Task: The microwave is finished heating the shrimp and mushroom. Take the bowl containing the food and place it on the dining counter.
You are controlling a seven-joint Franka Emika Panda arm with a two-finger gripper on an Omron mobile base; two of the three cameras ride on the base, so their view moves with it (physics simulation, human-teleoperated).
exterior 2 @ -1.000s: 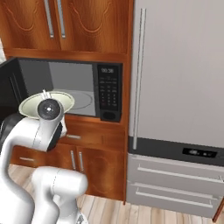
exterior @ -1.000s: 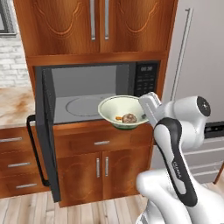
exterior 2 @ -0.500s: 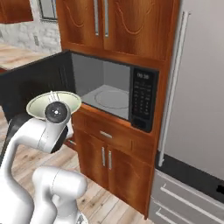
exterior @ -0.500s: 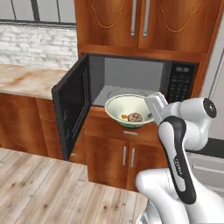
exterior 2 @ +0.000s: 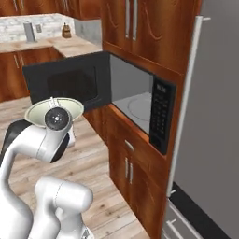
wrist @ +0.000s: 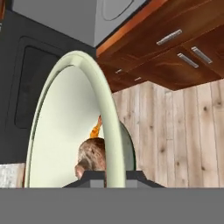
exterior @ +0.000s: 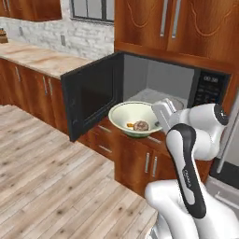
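Kitchen: microwave (exterior: 154, 88) door open, cavity empty. End effector (exterior: 161, 117) clamps bowl (exterior: 134, 117) rim, level, keeping shrimp (exterior: 130, 125) and mushroom (exterior: 141, 125) inside.

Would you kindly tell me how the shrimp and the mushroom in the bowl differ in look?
The shrimp is a small orange sliver, while the mushroom is a brown-grey rounded lump. The mushroom looks bulkier than the thin shrimp. In the left base view the shrimp lies to the left of the mushroom. Both sit low in the pale bowl, which the gripper holds by its rim outside the open microwave.
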